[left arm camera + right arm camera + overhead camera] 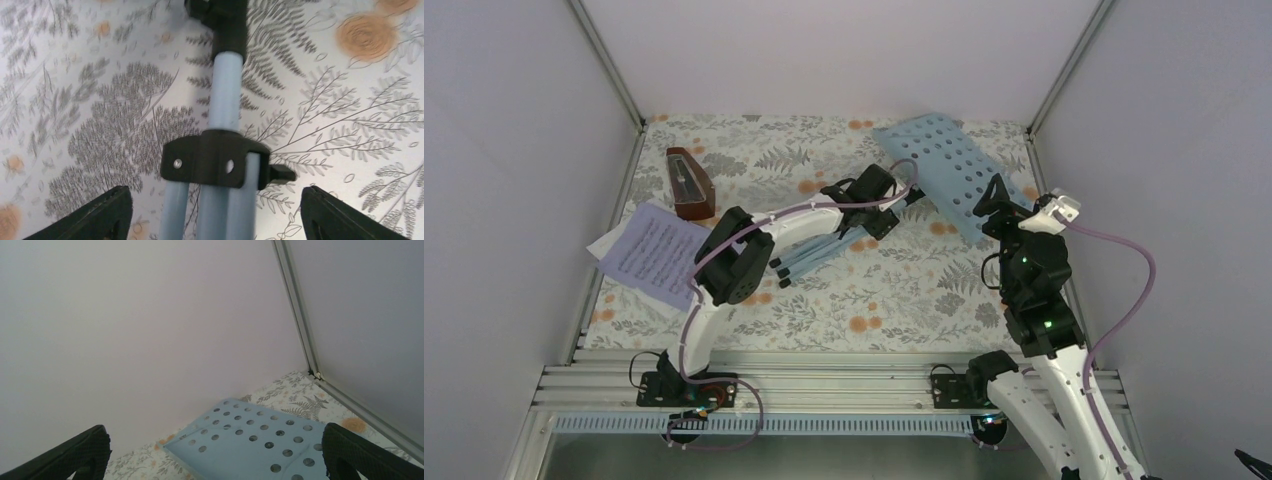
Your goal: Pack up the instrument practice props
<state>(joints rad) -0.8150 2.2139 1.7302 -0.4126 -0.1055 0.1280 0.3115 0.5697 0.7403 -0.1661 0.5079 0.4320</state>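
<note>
The pale-blue music stand (944,165) lies flat across the floral desk (904,300), its perforated plate up toward the far right corner and its folded legs pointing to the near left. The left arm (799,222) reaches over the pole, and there are the left jaws, wide apart, one finger (95,217) on each side of the pole's black collar (215,162) and clear of it. Over on the right, the right arm (1034,265) hovers at the plate's near edge. The right jaws gape fully wide, gripping nothing, with the plate below them. The reddish-brown metronome (689,185) sits near the left wall. The sheet-music pages (652,250) lie just in front of it.
</note>
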